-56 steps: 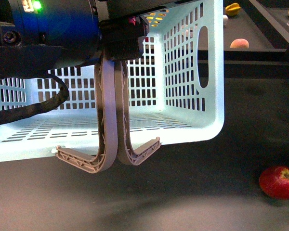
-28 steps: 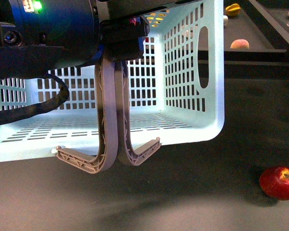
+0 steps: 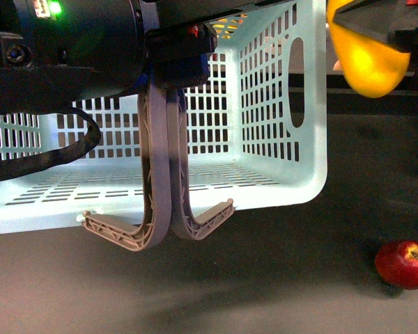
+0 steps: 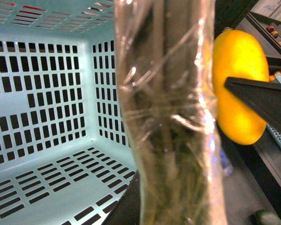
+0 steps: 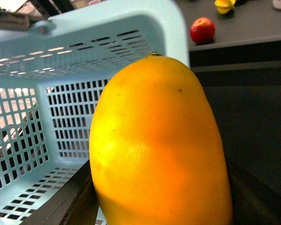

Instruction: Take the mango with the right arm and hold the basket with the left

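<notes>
Right tool (image 3: 380, 26) clamps the mango (image 3: 368, 69), up in the air just beside the basket (image 3: 272, 104) wall. Left tool (image 3: 175, 59) is closed on both basket handles (image 3: 160, 174). Apple (image 3: 403, 264) sits on the tabletop (image 3: 265, 278), apart from the basket.

You see a smooth, faintly glossy plastic basket (image 3: 279, 104) with ribbed, matt plastic handles (image 3: 157, 174). The mango (image 3: 366, 66) skin looks smooth and waxy, the apple (image 3: 403, 264) shiny, the tabletop (image 3: 265, 292) dark and matt.
</notes>
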{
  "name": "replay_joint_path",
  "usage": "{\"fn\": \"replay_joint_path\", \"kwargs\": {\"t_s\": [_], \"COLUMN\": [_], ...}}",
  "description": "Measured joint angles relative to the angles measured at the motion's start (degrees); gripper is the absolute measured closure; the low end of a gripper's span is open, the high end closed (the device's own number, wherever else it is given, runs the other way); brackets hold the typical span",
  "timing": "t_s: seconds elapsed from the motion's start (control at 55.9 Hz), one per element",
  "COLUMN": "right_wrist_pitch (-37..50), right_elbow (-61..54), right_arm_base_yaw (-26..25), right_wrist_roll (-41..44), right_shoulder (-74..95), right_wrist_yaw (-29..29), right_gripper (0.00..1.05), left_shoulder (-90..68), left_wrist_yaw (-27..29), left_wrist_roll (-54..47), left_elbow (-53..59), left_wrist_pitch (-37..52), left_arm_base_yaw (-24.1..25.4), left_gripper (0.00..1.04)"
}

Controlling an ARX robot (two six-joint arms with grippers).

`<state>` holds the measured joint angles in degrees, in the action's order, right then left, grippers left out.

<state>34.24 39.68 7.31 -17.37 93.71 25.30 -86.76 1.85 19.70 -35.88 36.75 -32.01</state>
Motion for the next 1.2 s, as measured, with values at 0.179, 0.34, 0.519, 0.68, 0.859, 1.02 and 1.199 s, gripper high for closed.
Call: {"fn": "replay_joint_path", "kwargs": {"t_s": [0.179,0.34,0.519,0.68,0.859,1.02,1.199], "right_wrist_pitch": [-0.04,-0.31,-1.44,-1.73,-0.63,-0.52,-2.27], "right_elbow": [2.03,4.98,9.44,11.30,11.17,8.33,1.11], "right_arm_base_yaw": [4.48,7.39,10.12,11.08,11.52,11.02,7.58], "right_wrist_roll": [-1.14,-1.49,-2.43,-2.86,-4.11,-4.07,-3.08], "right_shoulder": [3.21,6.71,11.56,13.14,11.85,5.55,-6.58], "right_wrist_yaw": [-1.64,-3.61,-5.86,-7.08,-6.80,-6.12,-6.03], "right_gripper": [0.41,0.41,0.41,0.35,0.06,0.08,0.08], "left_shoulder": [0.00,0.00,0.00,0.00,0.00,-0.02,0.00], "left_wrist_yaw": [0.02,0.04,0.02,0.00,-0.04,-0.13,0.11], "left_wrist_roll": [0.02,-0.02,0.00,0.04,-0.09,0.28,0.04], "left_elbow": [0.00,0.00,0.00,0.00,0.00,0.44,0.44], "left_wrist_pitch": [0.00,0.00,0.00,0.00,0.00,-0.02,-0.02], "left_arm_base_yaw": [0.00,0.00,0.00,0.00,0.00,-0.02,-0.02], "left_gripper": [1.00,1.00,1.00,1.00,1.00,1.00,1.00]}}
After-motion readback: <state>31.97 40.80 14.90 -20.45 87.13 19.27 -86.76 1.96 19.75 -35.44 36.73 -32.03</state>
